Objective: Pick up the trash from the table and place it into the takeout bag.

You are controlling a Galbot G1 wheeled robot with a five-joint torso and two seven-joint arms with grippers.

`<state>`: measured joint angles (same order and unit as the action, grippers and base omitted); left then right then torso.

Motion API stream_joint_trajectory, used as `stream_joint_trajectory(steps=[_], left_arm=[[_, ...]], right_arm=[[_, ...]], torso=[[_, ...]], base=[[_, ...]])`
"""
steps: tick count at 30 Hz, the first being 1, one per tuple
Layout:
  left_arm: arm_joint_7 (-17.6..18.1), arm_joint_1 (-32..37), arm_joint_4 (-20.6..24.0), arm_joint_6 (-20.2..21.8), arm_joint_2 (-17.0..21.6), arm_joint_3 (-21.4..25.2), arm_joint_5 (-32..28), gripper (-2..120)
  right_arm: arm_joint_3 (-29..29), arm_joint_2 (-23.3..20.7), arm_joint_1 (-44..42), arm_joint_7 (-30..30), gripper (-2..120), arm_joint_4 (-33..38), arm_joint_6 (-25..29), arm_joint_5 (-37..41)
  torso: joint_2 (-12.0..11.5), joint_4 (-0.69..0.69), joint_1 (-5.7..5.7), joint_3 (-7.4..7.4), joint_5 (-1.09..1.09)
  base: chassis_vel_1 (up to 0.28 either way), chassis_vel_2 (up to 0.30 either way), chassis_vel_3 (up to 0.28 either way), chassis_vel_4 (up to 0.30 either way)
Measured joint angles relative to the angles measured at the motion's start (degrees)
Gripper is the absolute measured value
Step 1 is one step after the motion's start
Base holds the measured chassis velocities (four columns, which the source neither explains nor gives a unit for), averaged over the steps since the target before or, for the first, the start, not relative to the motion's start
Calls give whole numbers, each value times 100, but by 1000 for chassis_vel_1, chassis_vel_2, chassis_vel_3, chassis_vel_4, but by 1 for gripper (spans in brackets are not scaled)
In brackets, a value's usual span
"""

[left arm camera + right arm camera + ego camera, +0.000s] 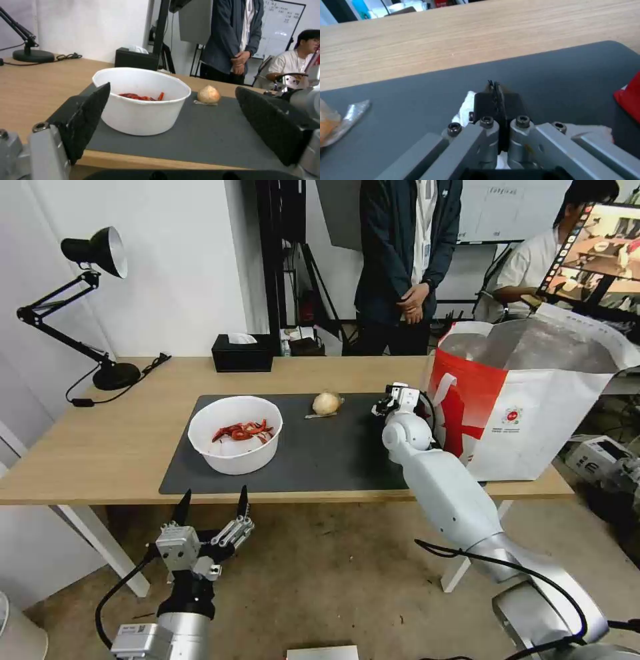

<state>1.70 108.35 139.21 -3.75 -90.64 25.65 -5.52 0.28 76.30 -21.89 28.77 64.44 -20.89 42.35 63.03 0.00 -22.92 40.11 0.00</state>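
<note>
Light-wood table [120, 447] w/ dark grey mat [327, 453]; white-and-red takeout bag [527, 400] stands open at its right end. White bowl [235, 435] of red peel scraps sits on mat's left, beige wrapped ball [326, 403] near mat's far edge. Right gripper [495, 86], low over mat beside bag, is pinched tight on crumpled white tissue [465, 108]. Left gripper [212, 503] hovers in front of table, above its top's height, fingers spread wide.

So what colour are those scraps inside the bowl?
Red, the peel scraps in the white bowl; the head view shows them best.
</note>
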Motion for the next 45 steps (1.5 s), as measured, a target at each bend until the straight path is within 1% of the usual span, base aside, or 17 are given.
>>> stream_joint_trajectory(steps=[7, 10, 14, 16, 19, 21, 27, 29, 30, 33, 34, 36, 38, 39, 41, 42, 45], left_arm=[[4, -14, 16, 1, -26, -4, 0, 100], [5, -20, 19, 0, -34, 5, 0, 100], [6, -22, 19, 0, -39, 7, 0, 100], [7, -24, 19, 0, -51, 2, 0, 100], [7, -25, 19, -1, -54, -5, 2, 100], [7, -24, 19, -5, -55, -2, 4, 100], [8, -16, 27, -9, -57, 1, 4, 100], [8, -7, 36, -10, -56, -1, 4, 100], [8, -7, 36, -10, -56, -1, 4, 100], [8, 0, 49, -10, -55, 1, 5, 100], [8, 0, 49, -10, -55, 1, 5, 100], [8, 0, 58, -11, -54, 1, 5, 100], [9, -14, 59, -4, -53, -8, 7, 100], [9, -14, 59, -4, -53, -8, 7, 100], [10, -33, 59, 11, -49, -13, 7, 100], [10, -33, 59, 11, -49, -13, 7, 100], [11, -47, 55, 24, -48, -33, 8, 100]], right_arm=[[-102, -109, -67, -13, 0, 337, 146, 16], [-306, -246, -159, -166, 0, 810, 290, 60], [-418, -300, -198, -288, 0, 1020, 355, 63], [-582, -362, -247, -504, 0, 1347, 440, 45], [-677, -380, -258, -601, 0, 1563, 486, 28], [-796, -422, -236, -635, 0, 1913, 502, 26], [-893, -524, -86, -511, 0, 2362, 457, 57], [-890, -602, 49, -348, 0, 2640, 339, 141], [-890, -602, 49, -348, 0, 2640, 339, 141], [-780, -719, 274, 12, 0, 3004, 48, 346], [-780, -719, 274, 12, 0, 3004, 48, 346], [-607, -876, 427, 307, 0, 3298, -234, 597], [-410, -1135, 503, 448, 0, 3506, -384, 863], [-410, -1135, 503, 448, 0, 3506, -384, 863], [-163, -1508, 517, 467, 0, 3638, -491, 1040], [-163, -1508, 517, 467, 0, 3638, -491, 1040], [312, -2052, 389, 463, 0, 3727, -637, 1170]], torso=[[0, 0, 0, 0, 0], [0, 0, 0, 0, 0], [0, -1, 0, 0, 0], [0, 0, 0, 0, 0], [0, 0, 0, 0, 0], [0, 0, 0, 0, 0], [0, 0, 0, 0, 0], [0, 0, 0, 0, 0], [0, 0, 0, 0, 0], [0, 1, 0, 0, 0], [0, 1, 0, 0, 0], [0, 1, 0, 0, 0], [0, 1, 0, 0, 0], [0, 1, 0, 0, 0], [0, 0, 0, 0, 2], [0, 0, 0, 0, 2], [0, -1, 0, 0, 3]], base=[[0, 0, 0, 0], [0, 0, 0, 0], [0, 0, 0, 0], [0, 0, 0, 0], [0, 0, 0, 0], [0, 0, 0, 0], [0, 0, 0, 0], [0, 0, 0, 0], [0, 0, 0, 0], [0, 0, 0, 0], [0, 0, 0, 0], [0, 0, 0, 0], [0, 0, 0, 0], [0, 0, 0, 0], [0, 0, 0, 0], [0, 0, 0, 0], [0, 0, 0, 0]])
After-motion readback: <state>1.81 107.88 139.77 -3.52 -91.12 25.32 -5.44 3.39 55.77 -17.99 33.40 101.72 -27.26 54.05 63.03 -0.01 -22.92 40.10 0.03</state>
